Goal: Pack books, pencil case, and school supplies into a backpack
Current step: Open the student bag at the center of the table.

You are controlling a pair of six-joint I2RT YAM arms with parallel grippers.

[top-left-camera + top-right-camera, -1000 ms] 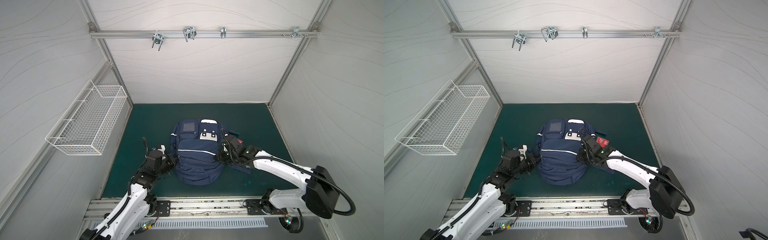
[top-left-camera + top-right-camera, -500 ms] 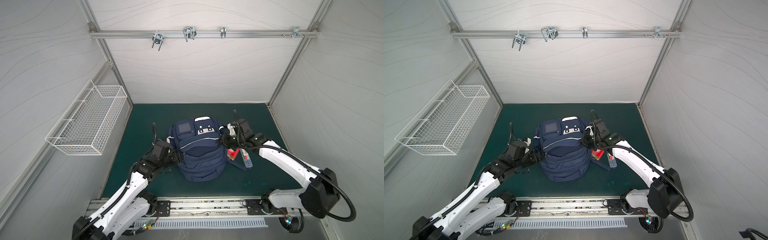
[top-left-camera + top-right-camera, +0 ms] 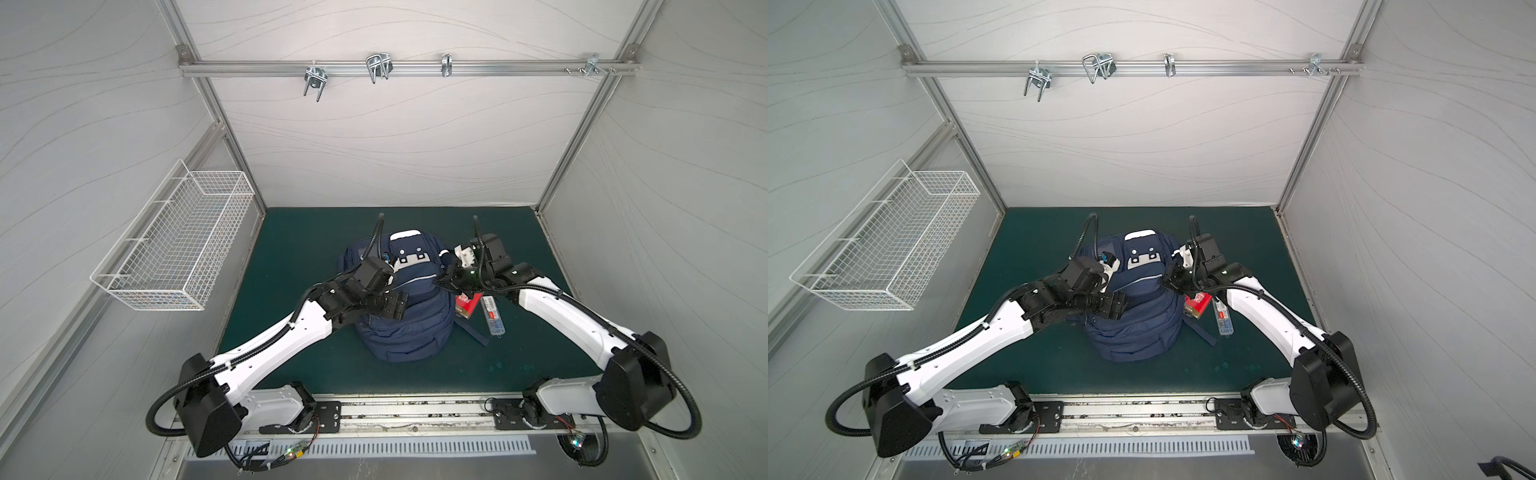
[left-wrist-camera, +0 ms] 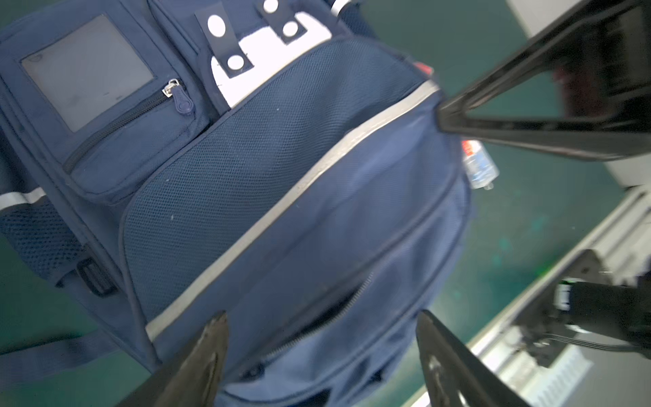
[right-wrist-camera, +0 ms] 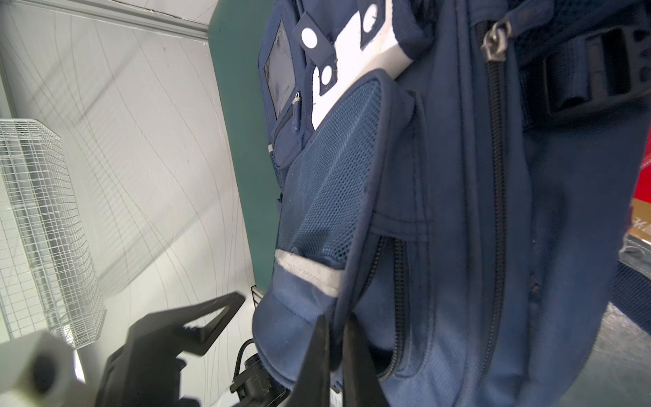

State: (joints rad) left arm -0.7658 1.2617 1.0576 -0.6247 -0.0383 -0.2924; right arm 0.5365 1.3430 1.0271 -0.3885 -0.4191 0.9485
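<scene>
Right end effector [image 5: 336, 319], pinching backpack [image 5: 458, 211] edge

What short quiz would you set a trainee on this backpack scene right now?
1. True or false: the left pincer is clamped on the backpack.
2. Which thing lies right next to the clear box? A: red book. B: calculator. C: pencil case.
3. Short answer: what is the right pincer gripping?

Key:
1. False. Its jaws stand wide open over the front of the backpack.
2. A.
3. The backpack: it is shut on fabric at the side.
</scene>
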